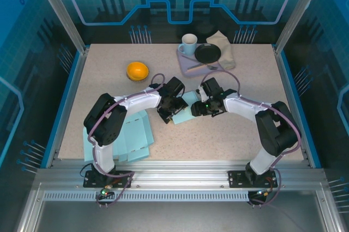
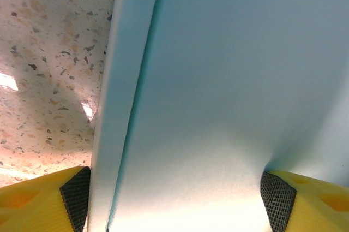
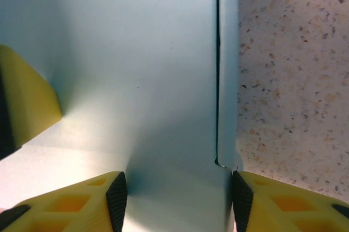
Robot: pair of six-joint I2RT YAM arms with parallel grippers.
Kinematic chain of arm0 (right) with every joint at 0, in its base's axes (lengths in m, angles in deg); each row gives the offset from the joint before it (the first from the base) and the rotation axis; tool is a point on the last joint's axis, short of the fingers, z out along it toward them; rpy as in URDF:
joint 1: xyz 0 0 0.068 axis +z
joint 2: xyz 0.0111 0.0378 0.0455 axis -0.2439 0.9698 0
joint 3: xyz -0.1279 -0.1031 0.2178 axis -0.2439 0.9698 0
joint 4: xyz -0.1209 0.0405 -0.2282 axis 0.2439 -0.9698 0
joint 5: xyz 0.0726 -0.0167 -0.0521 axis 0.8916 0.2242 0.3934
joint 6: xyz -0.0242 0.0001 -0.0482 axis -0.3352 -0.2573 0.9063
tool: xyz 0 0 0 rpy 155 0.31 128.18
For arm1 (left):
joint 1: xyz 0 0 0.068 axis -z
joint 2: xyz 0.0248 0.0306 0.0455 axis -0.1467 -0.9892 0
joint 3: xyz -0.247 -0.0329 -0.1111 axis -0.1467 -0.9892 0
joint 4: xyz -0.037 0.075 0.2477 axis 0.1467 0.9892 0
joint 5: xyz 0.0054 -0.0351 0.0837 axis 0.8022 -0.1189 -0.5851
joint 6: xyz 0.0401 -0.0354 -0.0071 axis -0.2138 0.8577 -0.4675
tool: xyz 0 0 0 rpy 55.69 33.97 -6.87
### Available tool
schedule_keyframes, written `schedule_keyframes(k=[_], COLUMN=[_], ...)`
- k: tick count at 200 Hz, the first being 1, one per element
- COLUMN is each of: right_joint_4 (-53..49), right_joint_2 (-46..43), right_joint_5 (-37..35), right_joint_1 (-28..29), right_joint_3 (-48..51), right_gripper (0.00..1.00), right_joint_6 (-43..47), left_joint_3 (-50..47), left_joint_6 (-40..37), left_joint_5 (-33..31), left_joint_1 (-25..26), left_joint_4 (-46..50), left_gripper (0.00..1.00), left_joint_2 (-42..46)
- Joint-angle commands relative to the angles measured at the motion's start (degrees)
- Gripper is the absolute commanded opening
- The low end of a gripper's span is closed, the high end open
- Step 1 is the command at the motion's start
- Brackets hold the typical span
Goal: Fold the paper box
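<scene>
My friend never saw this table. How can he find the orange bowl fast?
Find the speckled table. On its far side, left of the tray holding a white mug and black dish, the bowl sits alone. It is the only orange thing there.

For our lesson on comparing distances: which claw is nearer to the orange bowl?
Left. The left claw, at the paper box, lies just down-right of the orange bowl in the top view; the right claw is farther right, across the box.
</scene>
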Motion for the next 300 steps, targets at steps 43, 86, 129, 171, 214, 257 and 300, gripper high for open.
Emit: schedule_keyframes(k=[43, 86, 129, 171, 214, 257, 300], right_joint_4=[-3.74, -3.09, -3.44, -1.29, 2.05, 3.02, 2.16], right_joint_2=[-0.29, -0.29, -1.09, -1.43, -2.86, -3.18, -3.34], right_joint_5=[6.53, 8.07, 6.45, 6.15, 3.56, 0.67, -0.49], right_joint_1=[-1.03, -1.03, -1.08, -1.1, -1.12, -1.12, -1.14], right_joint_3=[-0.68, 0.71, 1.69, 4.45, 9.42, 11.13, 10.46], right_gripper=[0.51, 0.45, 0.43, 0.42, 0.39, 0.41, 0.43], right_joint_6=[-1.09, -1.06, -0.41, 0.06, 0.06, 0.14, 0.49], left_joint_3=[-1.92, -1.88, -1.79, -2.21, -2.51, -2.44, -2.39], left_joint_6=[1.0, 1.08, 1.07, 1.3, 1.35, 1.31, 1.17], left_joint_5=[-3.77, -3.74, -3.8, -3.64, -3.64, -3.71, -3.57], left_joint_1=[-1.15, -1.24, -1.39, -1.69, -2.08, -2.23, -2.34], left_joint_4=[5.56, 5.65, 5.92, 5.89, 6.07, 6.33, 6.47], left_gripper=[0.83, 0.83, 0.83, 0.83, 0.83, 0.83, 0.83], left_joint_2=[-5.16, -5.4, -5.38, -5.52, -5.71, -6.13, -6.38])
